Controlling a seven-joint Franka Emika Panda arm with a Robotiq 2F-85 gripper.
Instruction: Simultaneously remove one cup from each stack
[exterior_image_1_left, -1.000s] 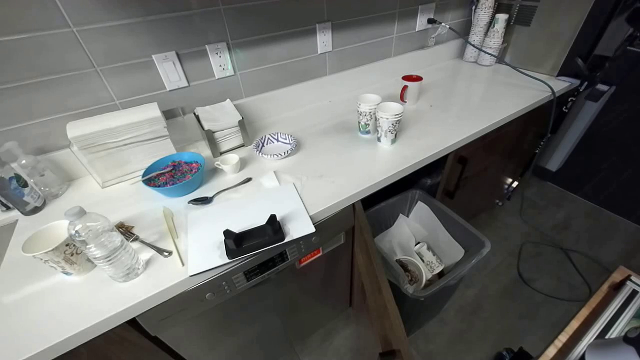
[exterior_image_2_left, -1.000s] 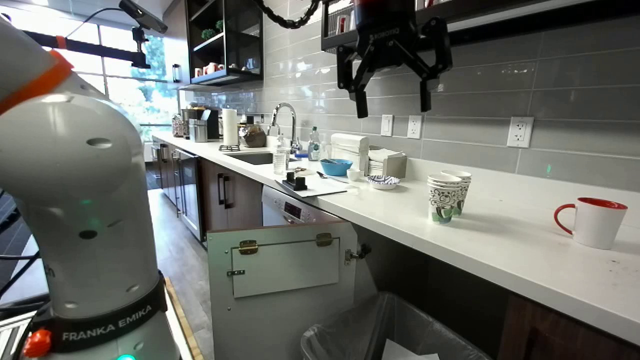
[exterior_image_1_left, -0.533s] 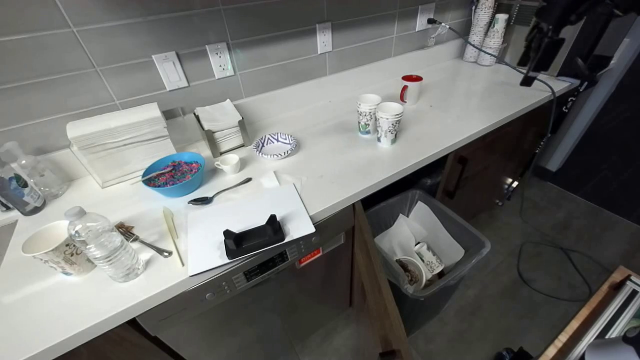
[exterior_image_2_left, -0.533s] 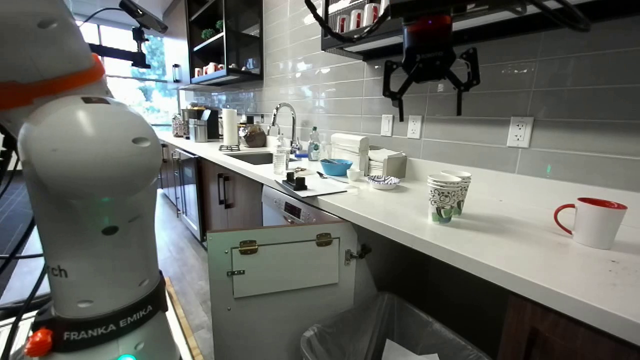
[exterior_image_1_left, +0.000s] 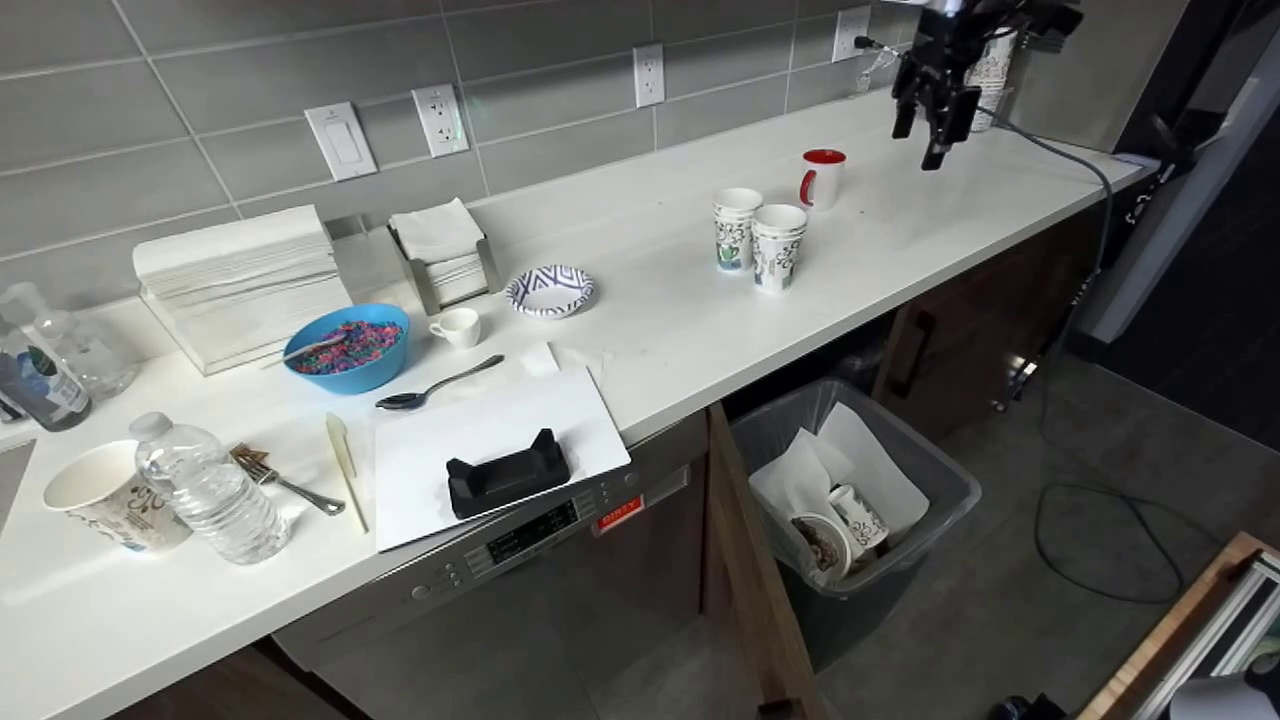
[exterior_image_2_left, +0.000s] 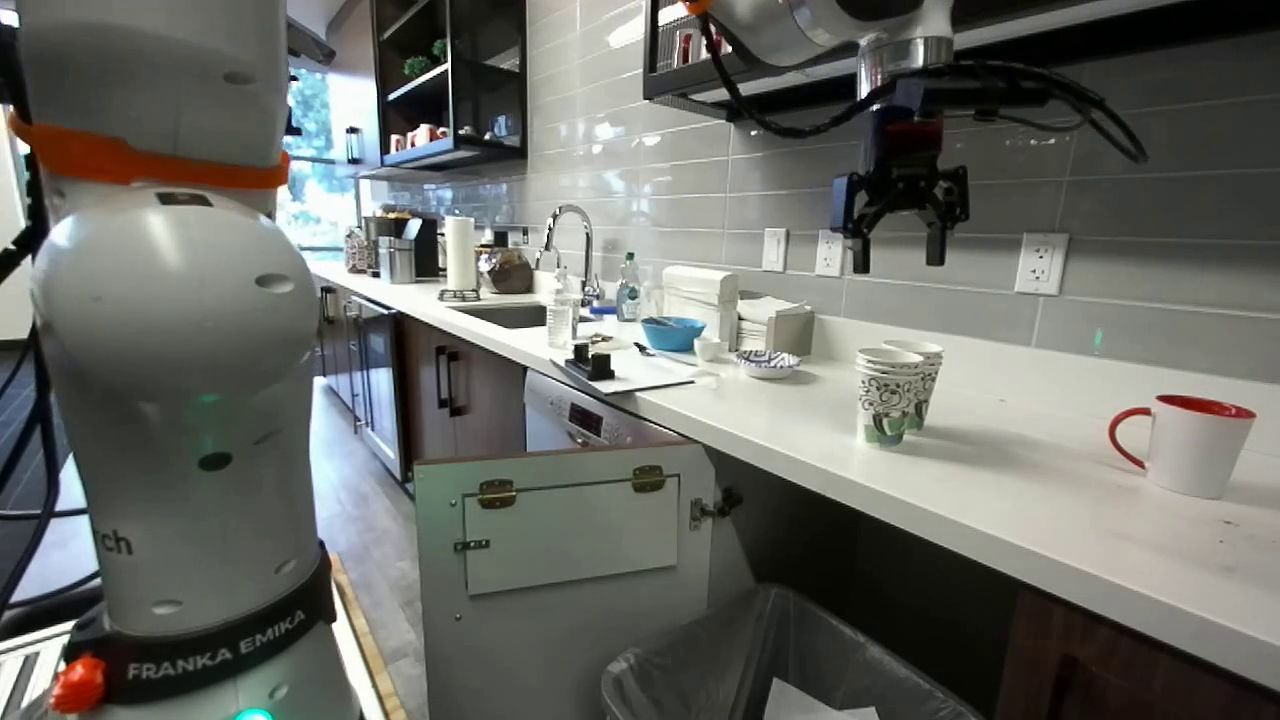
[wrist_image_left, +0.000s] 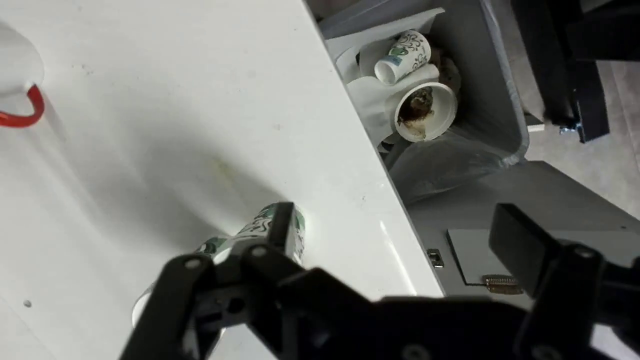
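Two short stacks of white cups with dark and green print stand upright side by side on the white counter, a nearer stack (exterior_image_1_left: 778, 255) (exterior_image_2_left: 886, 405) and a stack nearer the wall (exterior_image_1_left: 733, 240) (exterior_image_2_left: 931, 385). In the wrist view, one of my fingers partly covers a printed cup stack (wrist_image_left: 255, 225), with a bit of the other beside it. My gripper (exterior_image_1_left: 925, 138) (exterior_image_2_left: 898, 257) (wrist_image_left: 397, 220) hangs in the air well above the counter, pointing down, fingers spread and nothing between them. It touches neither stack.
A red-and-white mug (exterior_image_1_left: 824, 180) (exterior_image_2_left: 1197, 445) stands close to the stacks. Below the counter's front edge is a grey bin (exterior_image_1_left: 955, 500) beside an open cabinet door (exterior_image_2_left: 560, 610). A patterned bowl (exterior_image_1_left: 550, 292) and taller cup stacks (exterior_image_1_left: 990, 85) also stand on the counter.
My gripper has come into an exterior view from its right side and travelled left towards the mug and stacks. It has turned and stays open. The stacks have not moved.
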